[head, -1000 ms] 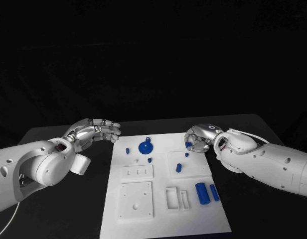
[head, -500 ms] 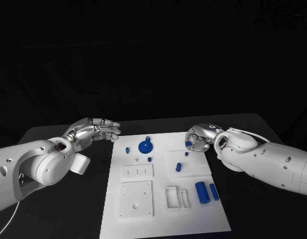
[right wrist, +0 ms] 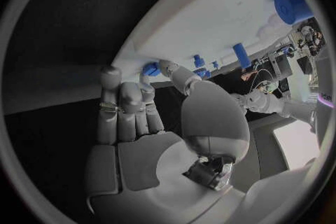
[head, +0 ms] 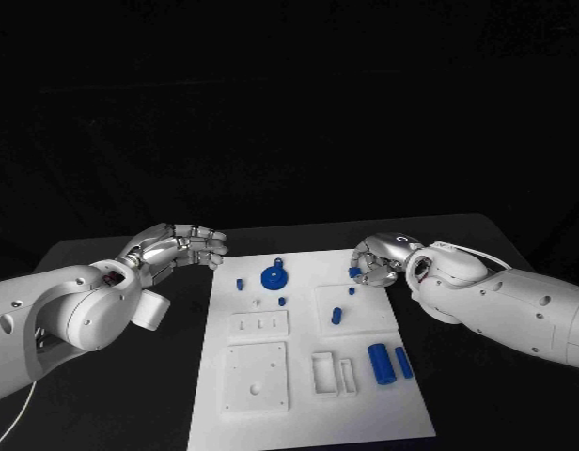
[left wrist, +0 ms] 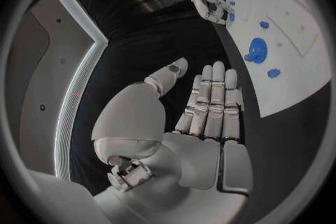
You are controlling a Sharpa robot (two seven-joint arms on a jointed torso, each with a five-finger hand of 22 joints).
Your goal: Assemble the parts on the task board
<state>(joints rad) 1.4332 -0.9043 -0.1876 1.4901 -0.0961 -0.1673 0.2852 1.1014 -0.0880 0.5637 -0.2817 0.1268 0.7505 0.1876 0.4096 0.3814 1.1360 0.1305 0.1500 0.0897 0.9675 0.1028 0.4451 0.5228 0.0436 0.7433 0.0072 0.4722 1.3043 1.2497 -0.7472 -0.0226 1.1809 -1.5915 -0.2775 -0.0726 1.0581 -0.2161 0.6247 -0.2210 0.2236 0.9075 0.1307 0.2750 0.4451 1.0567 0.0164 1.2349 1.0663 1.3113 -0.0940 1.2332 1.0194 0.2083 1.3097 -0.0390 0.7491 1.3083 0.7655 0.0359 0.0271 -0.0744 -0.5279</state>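
The white task board [head: 310,413] lies in the middle of the table. On it are a round blue disc [head: 274,277], several small blue pegs such as one [head: 241,283] near the disc, and a thick blue cylinder [head: 382,363] beside a thin one [head: 403,363]. My right hand [head: 378,261] hovers over the board's far right corner. Its thumb and a finger are around a small blue part [right wrist: 150,69], not yet closed on it. My left hand [head: 181,246] hangs just off the board's far left corner, fingers straight side by side [left wrist: 210,106], holding nothing.
White raised blocks and a slotted frame [head: 333,373] sit on the board's near half, with a square plate [head: 258,376] at its near left. Black table [head: 127,385] lies on both sides of the board.
The right hand has edged a little to the right while the small part stayed in place. The left hand has not moved.
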